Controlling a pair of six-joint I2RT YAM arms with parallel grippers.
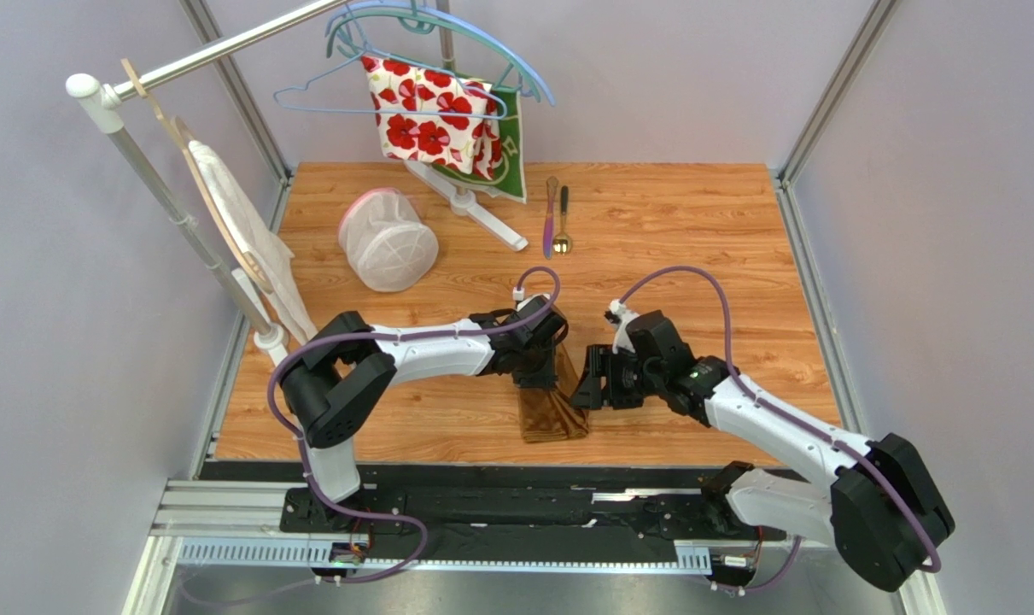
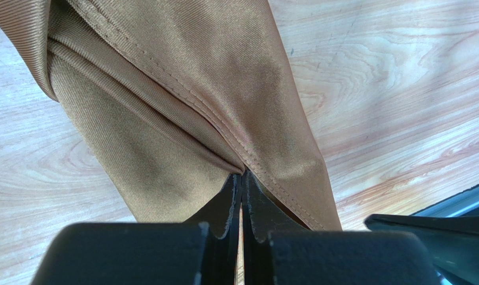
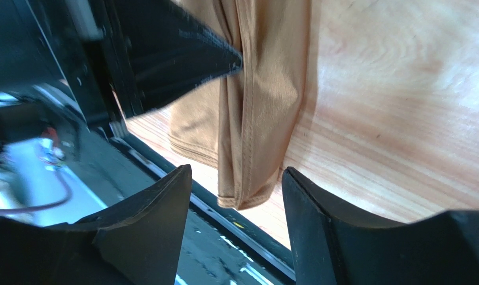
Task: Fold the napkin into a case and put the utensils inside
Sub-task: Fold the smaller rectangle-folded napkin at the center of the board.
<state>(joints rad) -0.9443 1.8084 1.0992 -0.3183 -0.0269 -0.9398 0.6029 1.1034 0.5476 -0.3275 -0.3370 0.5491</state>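
Observation:
The golden-brown napkin [image 1: 554,408] lies bunched in long folds near the table's front edge, its lower end spread on the wood. My left gripper [image 1: 546,355] is shut on its upper part. In the left wrist view the closed fingertips [image 2: 242,178] pinch a hemmed fold of the napkin [image 2: 182,107]. My right gripper [image 1: 591,385] is just right of the cloth and open. In its own view the fingers [image 3: 236,175] stand wide apart, and the napkin's [image 3: 265,107] corner shows between them, untouched. The utensils, a purple-pink knife [image 1: 549,221] and a spoon [image 1: 562,221], lie side by side at the back.
A white mesh basket [image 1: 386,240] lies on its side at the back left. A red-flowered cloth [image 1: 429,118] and a green cloth [image 1: 522,160] hang from hangers on a rail. A white cloth on a wooden hanger [image 1: 246,237] hangs at the left. A black rail [image 1: 483,506] runs along the near edge.

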